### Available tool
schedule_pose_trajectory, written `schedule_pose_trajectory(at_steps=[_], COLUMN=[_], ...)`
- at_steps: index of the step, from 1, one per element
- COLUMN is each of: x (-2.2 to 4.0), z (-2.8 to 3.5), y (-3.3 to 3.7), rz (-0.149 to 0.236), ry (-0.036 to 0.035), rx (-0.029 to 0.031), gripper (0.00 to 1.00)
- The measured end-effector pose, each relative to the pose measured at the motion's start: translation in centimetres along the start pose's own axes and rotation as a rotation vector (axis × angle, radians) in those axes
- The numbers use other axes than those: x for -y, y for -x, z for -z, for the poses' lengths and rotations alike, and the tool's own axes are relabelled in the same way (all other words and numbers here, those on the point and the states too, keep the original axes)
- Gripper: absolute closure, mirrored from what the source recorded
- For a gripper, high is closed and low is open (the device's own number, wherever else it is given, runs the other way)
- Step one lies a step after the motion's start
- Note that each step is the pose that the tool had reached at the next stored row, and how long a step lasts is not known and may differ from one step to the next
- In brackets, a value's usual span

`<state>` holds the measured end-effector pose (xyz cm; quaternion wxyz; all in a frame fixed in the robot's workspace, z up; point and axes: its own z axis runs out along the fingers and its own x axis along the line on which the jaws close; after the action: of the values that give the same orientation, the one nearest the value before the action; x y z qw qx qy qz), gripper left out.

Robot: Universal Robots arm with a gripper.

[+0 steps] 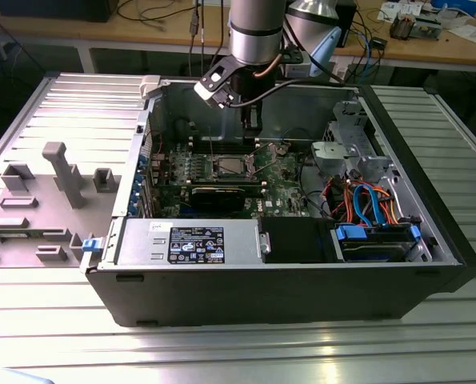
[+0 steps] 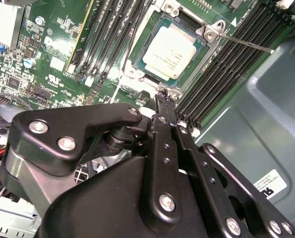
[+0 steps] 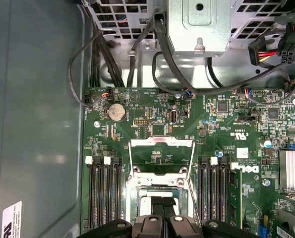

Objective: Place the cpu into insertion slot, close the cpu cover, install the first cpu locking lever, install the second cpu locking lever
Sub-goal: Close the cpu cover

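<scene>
While my gripper (image 2: 161, 96) hangs low inside the open computer case (image 1: 302, 292), its fingers are pressed together and I see nothing pinched between them. In the second wrist view the tip sits right at the near edge of the insertion slot (image 2: 140, 68); I cannot tell whether it touches the metal rim there.

Just past my fingertips the cpu (image 2: 173, 45) lies flat in the slot, its silver-grey top bare. The cpu cover (image 3: 161, 142) is not down over it. In the first wrist view the thin frame is swung open beyond the slot, and the green motherboard (image 3: 221, 134) shows through its window. One thin locking lever (image 2: 246, 43) sticks out from a corner of the slot, across the long black memory slots (image 2: 221, 74) that flank it on both sides.

Farther off, a metal drive cage (image 3: 199, 25) and loose cables stand beyond the board. In the exterior view the case lies on its side on a ribbed metal tabletop (image 1: 222, 356), with grey fixtures (image 1: 62, 172) on the exterior view's left.
</scene>
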<state>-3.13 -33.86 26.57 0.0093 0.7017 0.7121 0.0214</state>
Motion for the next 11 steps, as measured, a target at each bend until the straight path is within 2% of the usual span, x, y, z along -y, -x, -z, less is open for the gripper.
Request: schedule_pose_trajectory(at_steps=[11], x=[-0.21], z=[-0.01], y=[0.0], rz=[0.0], ry=[0.0001], rx=[0.0], gripper=[0.89])
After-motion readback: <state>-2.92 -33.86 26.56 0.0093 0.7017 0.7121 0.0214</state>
